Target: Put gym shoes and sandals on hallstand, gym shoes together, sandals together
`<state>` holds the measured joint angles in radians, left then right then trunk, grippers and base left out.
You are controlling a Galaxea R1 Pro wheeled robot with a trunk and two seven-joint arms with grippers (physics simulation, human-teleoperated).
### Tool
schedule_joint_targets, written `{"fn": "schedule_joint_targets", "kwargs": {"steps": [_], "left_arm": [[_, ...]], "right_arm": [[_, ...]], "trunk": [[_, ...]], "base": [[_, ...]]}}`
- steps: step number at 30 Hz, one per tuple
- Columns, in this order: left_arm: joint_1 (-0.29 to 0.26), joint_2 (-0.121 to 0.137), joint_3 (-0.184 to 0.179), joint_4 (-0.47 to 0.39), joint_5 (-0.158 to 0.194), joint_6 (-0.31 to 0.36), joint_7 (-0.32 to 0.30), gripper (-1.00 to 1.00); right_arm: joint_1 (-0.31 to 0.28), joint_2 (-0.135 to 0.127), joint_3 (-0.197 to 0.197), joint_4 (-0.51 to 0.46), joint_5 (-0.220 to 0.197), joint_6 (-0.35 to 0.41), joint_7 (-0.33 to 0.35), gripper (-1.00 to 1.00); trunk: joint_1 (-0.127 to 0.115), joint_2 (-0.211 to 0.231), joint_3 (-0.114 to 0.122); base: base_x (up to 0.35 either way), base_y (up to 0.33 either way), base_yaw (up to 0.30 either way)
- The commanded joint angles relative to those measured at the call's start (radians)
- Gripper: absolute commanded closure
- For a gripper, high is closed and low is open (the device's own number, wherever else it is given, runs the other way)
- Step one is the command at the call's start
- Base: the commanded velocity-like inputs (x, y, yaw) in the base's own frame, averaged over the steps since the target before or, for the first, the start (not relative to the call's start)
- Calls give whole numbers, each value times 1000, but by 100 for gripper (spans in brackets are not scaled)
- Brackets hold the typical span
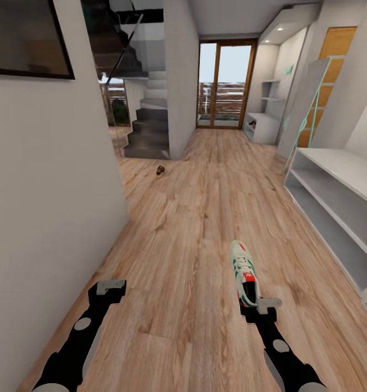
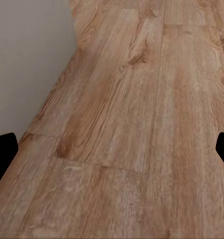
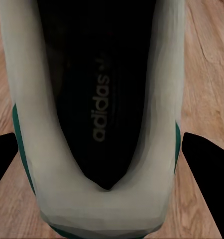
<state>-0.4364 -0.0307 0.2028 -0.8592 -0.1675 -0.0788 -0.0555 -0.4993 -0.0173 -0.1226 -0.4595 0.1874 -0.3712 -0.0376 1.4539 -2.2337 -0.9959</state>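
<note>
Shoe-carrying is the job going on right now, as I judge it: the right gripper (image 1: 258, 306) is clamped on the heel of one gym shoe (image 1: 244, 270), with its toe pointing far down the corridor. In the right wrist view the two dark fingers (image 3: 204, 164) are sitting on either side of the heel, and the shoe (image 3: 97, 99) is so close that its dark inside is showing with "adidas" written in it. To do this well, the arm should be keeping the squeeze firm, so the shoe is not slipping or tipping, and swinging it slowly to the right, toward the hallstand (image 1: 341, 196). That is the low white rack with a flat top and open shelves, standing along the right wall. The shoe should be going down flat on it, with room beside it for the other gym shoe. The left gripper (image 1: 111, 287) is hanging over the corridor floor (image 1: 194, 218) near the left wall, with its fingers apart and nothing in it. The shoe is white with green stripes, a red patch and white laces. Something small and dark (image 1: 160, 170) is lying far away near the stairs, too small to tell what it is.
</note>
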Motion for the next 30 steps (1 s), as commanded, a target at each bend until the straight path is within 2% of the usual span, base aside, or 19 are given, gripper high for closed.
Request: {"fn": "schedule_joint_targets", "kwargs": {"steps": [1,30], "left_arm": [[-1,-2,6,0,-10,-4,-6,-100],[0,-2,6,0,-10,-4,-6,-100]], "right_arm": [[-1,0,-3,1,11,-3,-4,100],[-1,-1,-5,1,11,-3,-5,100]], "trunk": [[0,0,-1],[0,0,-1]], "base": [[339,0,0],[338,0,0]]}}
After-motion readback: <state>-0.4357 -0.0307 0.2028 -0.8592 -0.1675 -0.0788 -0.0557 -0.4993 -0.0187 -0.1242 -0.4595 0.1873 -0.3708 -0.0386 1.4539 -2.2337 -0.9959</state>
